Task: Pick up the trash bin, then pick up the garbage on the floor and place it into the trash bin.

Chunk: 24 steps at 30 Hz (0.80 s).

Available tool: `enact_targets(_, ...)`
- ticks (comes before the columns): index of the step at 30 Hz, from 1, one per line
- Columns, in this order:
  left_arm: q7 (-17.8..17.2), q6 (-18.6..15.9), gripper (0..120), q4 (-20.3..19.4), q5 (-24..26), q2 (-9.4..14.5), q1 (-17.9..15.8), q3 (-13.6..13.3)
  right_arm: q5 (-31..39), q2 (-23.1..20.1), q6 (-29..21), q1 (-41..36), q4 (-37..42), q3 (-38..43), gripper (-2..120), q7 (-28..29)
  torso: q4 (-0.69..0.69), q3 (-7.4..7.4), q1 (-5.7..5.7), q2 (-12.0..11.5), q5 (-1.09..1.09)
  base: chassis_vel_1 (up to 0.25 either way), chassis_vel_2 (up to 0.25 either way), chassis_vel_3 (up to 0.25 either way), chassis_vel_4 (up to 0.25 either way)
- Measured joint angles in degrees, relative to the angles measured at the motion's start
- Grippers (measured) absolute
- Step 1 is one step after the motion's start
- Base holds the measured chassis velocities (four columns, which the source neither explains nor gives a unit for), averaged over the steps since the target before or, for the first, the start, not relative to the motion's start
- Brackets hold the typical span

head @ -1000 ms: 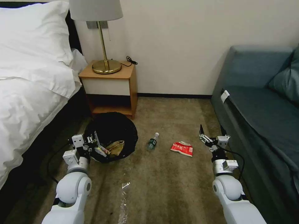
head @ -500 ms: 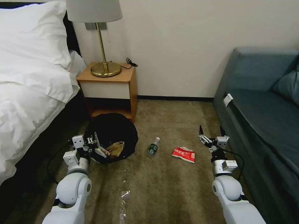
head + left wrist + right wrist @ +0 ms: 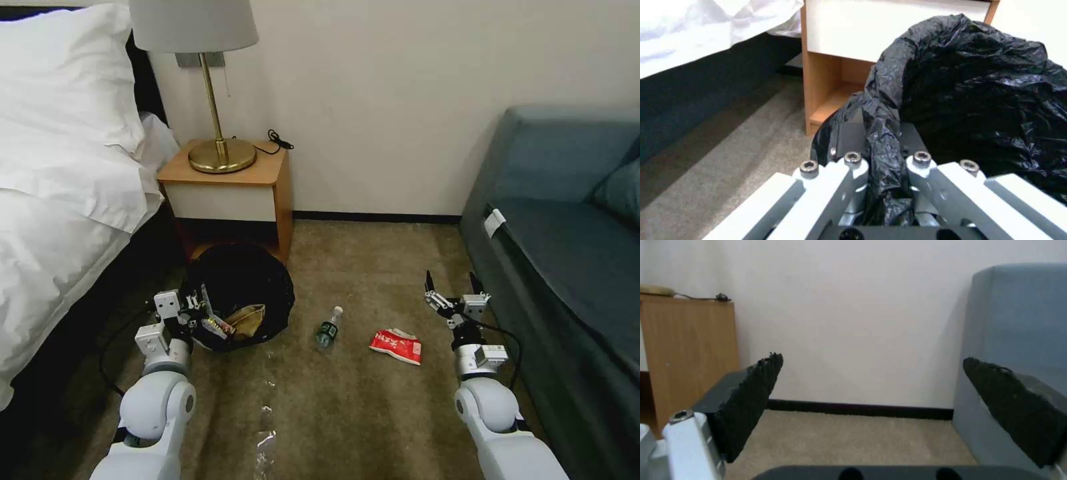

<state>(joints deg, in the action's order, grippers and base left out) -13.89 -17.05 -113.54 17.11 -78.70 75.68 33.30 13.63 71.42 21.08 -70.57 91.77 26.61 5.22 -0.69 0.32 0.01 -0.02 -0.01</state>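
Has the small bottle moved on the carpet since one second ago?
No. The bottle keeps its place beside the red packet; the whole head view shifted, so the camera moved.

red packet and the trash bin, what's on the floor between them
In the head view, the small clear bottle lies on the carpet between the trash bin and the red packet; nothing else.

bed (image 3: 60, 200), white linen, far left of me | wooden nightstand (image 3: 230, 193) just right of it, against the far wall | brass lamp (image 3: 217, 100) on top, black cord (image 3: 277, 141) beside its base | grey-blue sofa (image 3: 567, 247) on my right | brown carpet (image 3: 360, 400) underneath
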Motion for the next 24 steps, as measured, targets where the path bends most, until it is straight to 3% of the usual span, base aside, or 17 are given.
enact_targets(15,0.0,0.2,4,-0.4,0.0,0.0,0.5,0.3,-2.3,-1.0,2.8,1.8,-2.0,-1.2,100,-0.6,0.00,0.00,0.00,0.0,0.00,-0.031,0.025,0.030,-0.035)
enact_targets(17,0.0,0.2,4,-0.4,0.0,-0.1,0.8,0.3,-4.0,-2.7,3.9,3.0,-3.5,-2.1,100,-1.1,0.00,0.00,0.00,0.0,0.00,0.000,0.000,0.000,0.000)
enact_targets(18,0.0,0.3,4,-0.4,-0.1,-0.1,1.0,0.4,-4.8,-6.2,4.0,4.6,-5.0,-3.9,100,-1.8,0.00,0.00,0.00,0.0,0.02,0.000,0.000,0.000,0.000)
enact_targets(19,0.0,0.3,4,-0.4,-0.1,-0.1,1.0,0.4,-4.8,-6.2,4.0,4.6,-5.0,-3.9,100,-1.8,0.00,0.00,0.00,0.0,0.02,0.000,0.000,0.000,0.000)
enact_targets(20,0.0,0.3,4,-0.5,-0.1,0.0,1.1,0.4,-4.6,-9.1,3.5,5.9,-6.0,-5.1,100,-3.7,0.00,0.00,0.00,0.0,0.00,0.000,0.000,0.000,0.000)
enact_targets(22,0.0,0.3,4,-0.5,-0.1,0.0,1.1,0.5,-4.2,-10.4,3.1,6.5,-6.5,-5.6,100,-5.3,0.00,0.00,0.00,0.0,0.00,0.000,0.000,0.000,0.000)
enact_targets(24,0.0,0.3,4,-0.6,-0.1,-0.1,1.3,0.8,-1.7,-15.0,1.7,10.7,-9.9,-8.9,100,-12.9,-0.02,0.00,0.00,0.0,0.00,0.000,0.000,0.000,0.000)
